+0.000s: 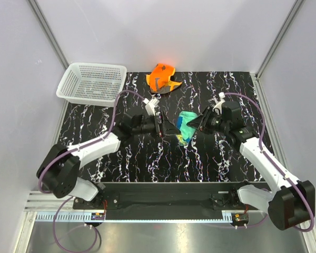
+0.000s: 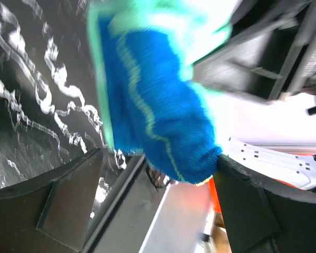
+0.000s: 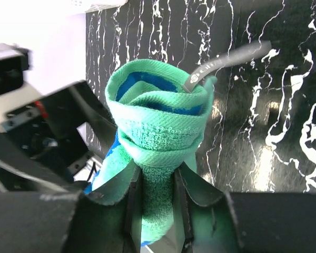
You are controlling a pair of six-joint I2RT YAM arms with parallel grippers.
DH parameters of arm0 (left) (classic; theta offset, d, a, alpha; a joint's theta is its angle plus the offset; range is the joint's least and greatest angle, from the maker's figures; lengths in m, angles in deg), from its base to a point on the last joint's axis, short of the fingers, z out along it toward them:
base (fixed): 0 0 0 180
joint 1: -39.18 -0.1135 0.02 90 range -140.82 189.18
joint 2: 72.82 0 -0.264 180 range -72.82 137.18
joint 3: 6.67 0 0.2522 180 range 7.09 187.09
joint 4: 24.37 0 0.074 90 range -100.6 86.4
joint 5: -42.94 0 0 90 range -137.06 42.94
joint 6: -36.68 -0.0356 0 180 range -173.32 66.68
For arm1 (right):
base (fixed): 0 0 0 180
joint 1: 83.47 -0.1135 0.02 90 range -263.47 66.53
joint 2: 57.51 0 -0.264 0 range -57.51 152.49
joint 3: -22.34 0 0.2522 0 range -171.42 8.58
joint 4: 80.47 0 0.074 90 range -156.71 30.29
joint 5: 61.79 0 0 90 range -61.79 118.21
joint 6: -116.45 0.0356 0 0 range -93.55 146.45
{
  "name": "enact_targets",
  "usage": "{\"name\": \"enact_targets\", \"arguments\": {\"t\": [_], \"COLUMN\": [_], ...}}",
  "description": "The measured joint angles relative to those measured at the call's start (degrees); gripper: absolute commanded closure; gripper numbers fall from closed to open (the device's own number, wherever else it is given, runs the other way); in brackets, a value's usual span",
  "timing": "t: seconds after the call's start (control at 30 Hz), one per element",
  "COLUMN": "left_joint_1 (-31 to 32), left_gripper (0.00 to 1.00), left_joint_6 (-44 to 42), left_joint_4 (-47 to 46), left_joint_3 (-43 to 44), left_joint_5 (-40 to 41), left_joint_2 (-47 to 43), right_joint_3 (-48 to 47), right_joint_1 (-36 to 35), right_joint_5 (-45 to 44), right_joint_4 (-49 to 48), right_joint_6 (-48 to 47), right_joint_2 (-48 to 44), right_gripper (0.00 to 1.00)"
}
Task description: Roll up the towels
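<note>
Right fingers are pressed in on the teal-and-blue towel, pinching its lower end between the two pads. In the right wrist view the bundle rises straight out of that pinch toward 12 o'clock, and its coiled green rim with the blue inside faces the camera.

Over on the other side, the left fingers are spread wide. The blue terry hangs in the gap between them, and its loose tip sits just beside the finger at 4 o'clock. Whether it touches cannot be told.

From above, the towel sits at the middle of the black marbled desk, right between the two arms, with its long axis running roughly 12 to 6 o'clock.

The orange towel lies crumpled at the far edge, at about 11 o'clock from the first. The white mesh basket is in the 10 o'clock corner.
</note>
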Motion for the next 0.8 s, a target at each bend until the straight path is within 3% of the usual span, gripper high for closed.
{"name": "enact_targets", "arguments": {"t": [0.23,0.6,0.8], "left_joint_1": [-0.6,-0.8,-0.9], "left_gripper": [0.04,0.01,0.01], "left_joint_6": [1.9,17.1,24.8], "left_joint_4": [-12.5,-43.9,-55.1], "left_joint_3": [-5.8,-12.4,-12.4], "left_joint_5": [1.1,0.6,0.2], "left_joint_2": [-0.9,9.1,14.5], "right_joint_3": [-1.7,-3.6,-2.3], "right_joint_1": [-0.9,-2.4,-3.3], "right_joint_5": [1.8,4.3,7.1], "right_joint_4": [2.5,1.4,-5.5], "right_joint_6": [0.3,2.4,6.7], "right_joint_2": [-0.8,-0.8,-0.7], "right_gripper": [0.73,0.73,0.73]}}
